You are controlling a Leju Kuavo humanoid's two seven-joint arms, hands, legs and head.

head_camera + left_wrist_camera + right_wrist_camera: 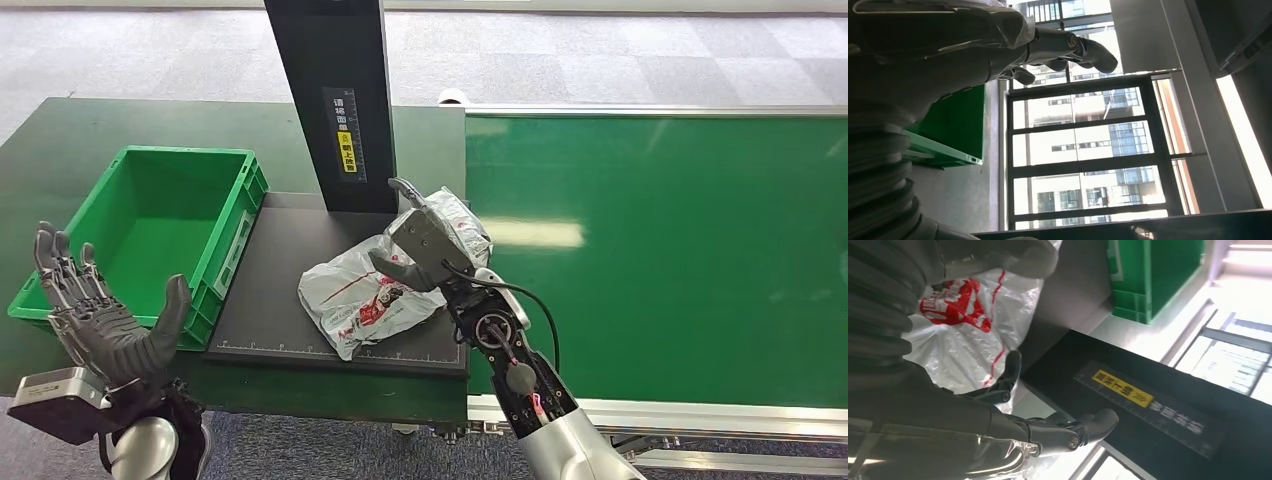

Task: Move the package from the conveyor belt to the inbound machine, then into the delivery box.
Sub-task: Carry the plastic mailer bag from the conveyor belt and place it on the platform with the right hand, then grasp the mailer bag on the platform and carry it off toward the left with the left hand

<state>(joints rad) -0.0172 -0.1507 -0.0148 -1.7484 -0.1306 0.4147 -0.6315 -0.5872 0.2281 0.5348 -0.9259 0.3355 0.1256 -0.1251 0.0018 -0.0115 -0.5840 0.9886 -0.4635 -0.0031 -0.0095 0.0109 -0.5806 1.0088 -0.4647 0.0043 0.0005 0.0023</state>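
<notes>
We're looking down on the package (372, 296), a crinkled white plastic bag with red print, lying on the dark platform (270, 280) of the inbound machine, toward its right side and close to the front edge. Our right hand (425, 240) is on the bag's upper right end, palm down; the thumb presses into the plastic on the left side and the fingers (1013, 371) reach over the far side, though whether we'd call it a grip on the package, and how firm, we cannot tell. In the right wrist view the same bag (965, 335) sits bunched under the thumb, and one finger sticks out past it toward the machine's black post (1168, 415) with its yellow label (1122, 388).

That post (335, 95) rises upright from the back of the platform, just behind the bag. To the right runs the green conveyor belt (680, 250) with its silver rail along the front.

On the left sits the green box (150, 215), touching the platform's left edge. Our left hand (100, 310) is raised in front of the box's near corner, palm up, fingers spread apart and holding nothing. The left wrist view shows those fingers (1083, 52) stretched out against bright windows (1083, 150), with a green wall of the box (958, 125) beside them.
</notes>
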